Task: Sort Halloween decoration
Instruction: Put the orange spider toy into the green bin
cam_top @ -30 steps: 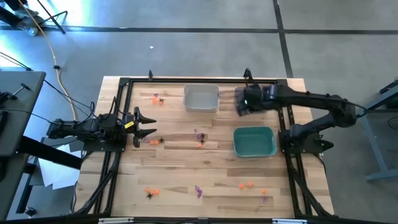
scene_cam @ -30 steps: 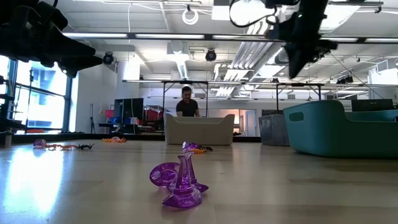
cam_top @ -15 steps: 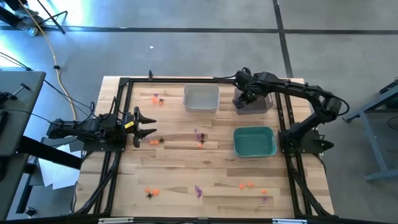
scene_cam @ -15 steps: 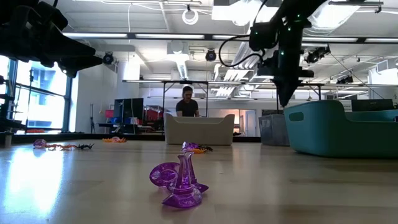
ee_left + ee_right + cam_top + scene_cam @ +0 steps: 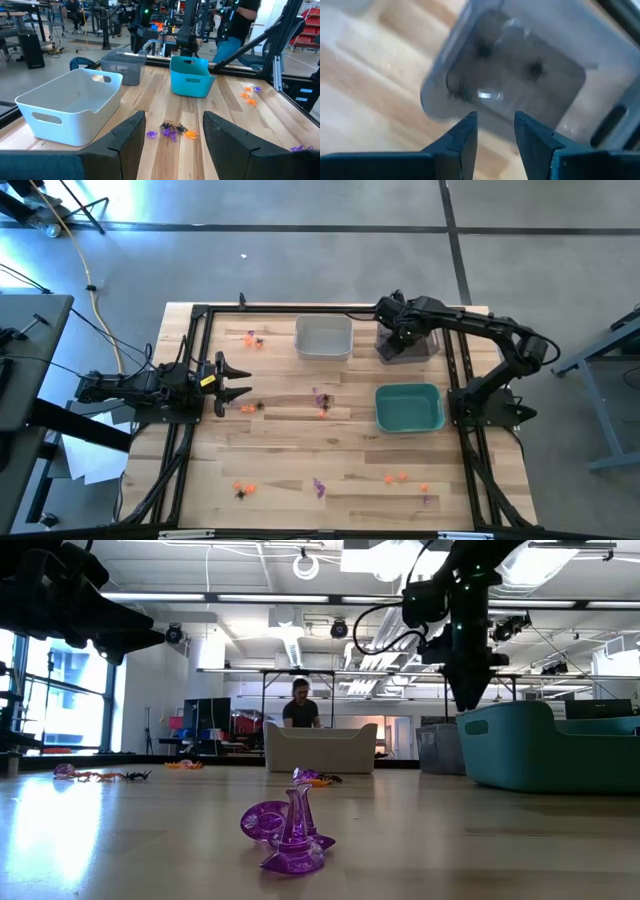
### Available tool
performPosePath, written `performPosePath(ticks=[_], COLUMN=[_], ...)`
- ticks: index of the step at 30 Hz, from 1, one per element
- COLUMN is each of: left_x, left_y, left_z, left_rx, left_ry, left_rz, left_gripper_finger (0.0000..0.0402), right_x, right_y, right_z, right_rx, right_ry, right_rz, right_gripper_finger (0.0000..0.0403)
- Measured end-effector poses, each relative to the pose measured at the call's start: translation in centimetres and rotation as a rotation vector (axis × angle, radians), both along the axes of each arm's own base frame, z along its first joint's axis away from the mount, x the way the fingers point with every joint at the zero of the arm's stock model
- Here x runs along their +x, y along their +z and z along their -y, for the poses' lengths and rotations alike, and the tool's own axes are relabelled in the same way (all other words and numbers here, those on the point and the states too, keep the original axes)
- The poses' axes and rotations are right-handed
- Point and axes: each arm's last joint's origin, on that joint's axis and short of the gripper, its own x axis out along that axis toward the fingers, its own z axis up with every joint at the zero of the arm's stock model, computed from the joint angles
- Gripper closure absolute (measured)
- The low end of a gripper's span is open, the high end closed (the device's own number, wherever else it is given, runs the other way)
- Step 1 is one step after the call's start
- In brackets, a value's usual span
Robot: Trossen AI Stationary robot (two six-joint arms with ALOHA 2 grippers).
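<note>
Small orange, purple and black Halloween trinkets lie scattered on the wooden table: one group [image 5: 320, 400] mid-table, one [image 5: 252, 337] at the far left, and others [image 5: 398, 477] near the front edge. One purple trinket [image 5: 290, 835] stands close to the low camera. My right gripper [image 5: 495, 125] hangs open over the dark bin [image 5: 408, 342], fingers pointing down, nothing between them. Black spider shapes [image 5: 536, 69] lie on the bin's floor. My left gripper [image 5: 235, 380] waits open at the table's left side, with trinkets [image 5: 172, 131] ahead of it.
A white bin [image 5: 323, 337] stands at the far middle and a teal bin [image 5: 410, 407] at the right, nearer than the dark bin. A black frame [image 5: 200, 315] runs round the table. A person [image 5: 300, 705] sits in the room behind.
My right arm has swung toward the table's far edge, and its gripper has come down over the dark bin's left end and tipped to point downward. In the last half second it has kept moving.
</note>
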Motion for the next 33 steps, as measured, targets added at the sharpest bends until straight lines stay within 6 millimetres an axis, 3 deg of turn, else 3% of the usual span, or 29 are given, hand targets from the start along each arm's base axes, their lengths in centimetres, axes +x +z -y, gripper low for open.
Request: performPosePath(ticks=[7, 11, 14, 21, 27, 33], left_x=[0.0, 0.0, 0.0, 0.0, 0.0, 0.0], left_y=[0.0, 0.0, 0.0, 0.0, 0.0, 0.0], left_z=[0.0, 0.0, 0.0, 0.0, 0.0, 0.0], left_rx=[0.000, 0.000, 0.000, 0.000, 0.000, 0.000], left_ry=[0.000, 0.000, 0.000, 0.000, 0.000, 0.000], left_rz=[-0.001, -0.001, -0.001, 0.000, 0.000, -0.001], left_gripper_finger=[0.0216, 0.0216, 0.0216, 0.0216, 0.0216, 0.0216], right_x=[-1.4, -2.6, -3.1, -3.3, -3.5, -4.3], right_y=[3.0, 4.9, 5.3, 3.5, 1.1, -1.7], right_z=[-3.5, -6.7, -9.5, -17.4, -24.3, -29.9], right_rx=[0.008, 0.012, 0.038, 0.156, 0.299, 0.408], right_ry=[0.005, -0.037, -0.066, -0.093, -0.139, -0.210], right_rz=[0.042, 0.121, 0.167, 0.185, 0.333, 0.415], right_gripper_finger=[0.0293, 0.0304, 0.0309, 0.0311, 0.0312, 0.0312])
